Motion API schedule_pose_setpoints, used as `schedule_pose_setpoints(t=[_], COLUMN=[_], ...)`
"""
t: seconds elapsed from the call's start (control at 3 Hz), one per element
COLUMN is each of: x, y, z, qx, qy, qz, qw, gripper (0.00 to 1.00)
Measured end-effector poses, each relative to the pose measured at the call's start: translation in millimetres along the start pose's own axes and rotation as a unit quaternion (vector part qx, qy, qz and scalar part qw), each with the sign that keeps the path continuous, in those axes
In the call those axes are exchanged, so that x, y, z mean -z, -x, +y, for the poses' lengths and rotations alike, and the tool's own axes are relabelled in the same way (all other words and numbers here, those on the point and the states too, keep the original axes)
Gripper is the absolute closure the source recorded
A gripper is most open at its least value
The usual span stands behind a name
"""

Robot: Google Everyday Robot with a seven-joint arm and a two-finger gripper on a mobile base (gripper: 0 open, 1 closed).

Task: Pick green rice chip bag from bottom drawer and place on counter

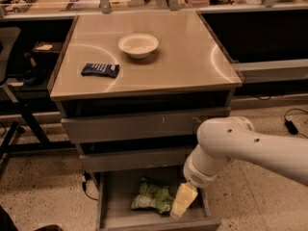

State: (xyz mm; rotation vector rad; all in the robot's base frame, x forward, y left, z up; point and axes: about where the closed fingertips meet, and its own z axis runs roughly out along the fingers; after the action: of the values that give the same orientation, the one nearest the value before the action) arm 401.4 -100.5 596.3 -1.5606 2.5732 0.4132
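Three grey drawers, bottom drawer (104, 202) open. One green rice chip bag (150, 200) lying inside, left of middle. One gripper (183, 201) down in the drawer at the bag's right edge; grip state impossible to tell. On the counter (185, 57): one white bowl (138, 44), one dark blue snack packet (100, 70), apart.

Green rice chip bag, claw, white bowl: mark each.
green rice chip bag (151, 196): camera view, bag's middle.
claw (177, 210): camera view, near its tip, over bottom drawer (115, 201), right of bag.
white bowl (138, 44): camera view, inner centre.
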Motion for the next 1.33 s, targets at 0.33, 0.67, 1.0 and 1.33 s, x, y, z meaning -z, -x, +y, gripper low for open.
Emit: schedule_pose_setpoints(t=[0.33, 0.67, 1.0, 1.33], x=[-3.3, -29.3, -87.4, -168.6], y=[-0.5, -5.2, -12.3, -19.3], z=[0.9, -4.1, -30.4, -79.1], qx=[-0.003, -0.012, -0.035, -0.073], qy=[0.004, 0.021, 0.032, 0.048], qz=[0.000, -0.017, -0.038, -0.062], qw=[1.0000, 0.9996, 0.9981, 0.9942], gripper=[0.00, 0.00, 0.00, 0.00])
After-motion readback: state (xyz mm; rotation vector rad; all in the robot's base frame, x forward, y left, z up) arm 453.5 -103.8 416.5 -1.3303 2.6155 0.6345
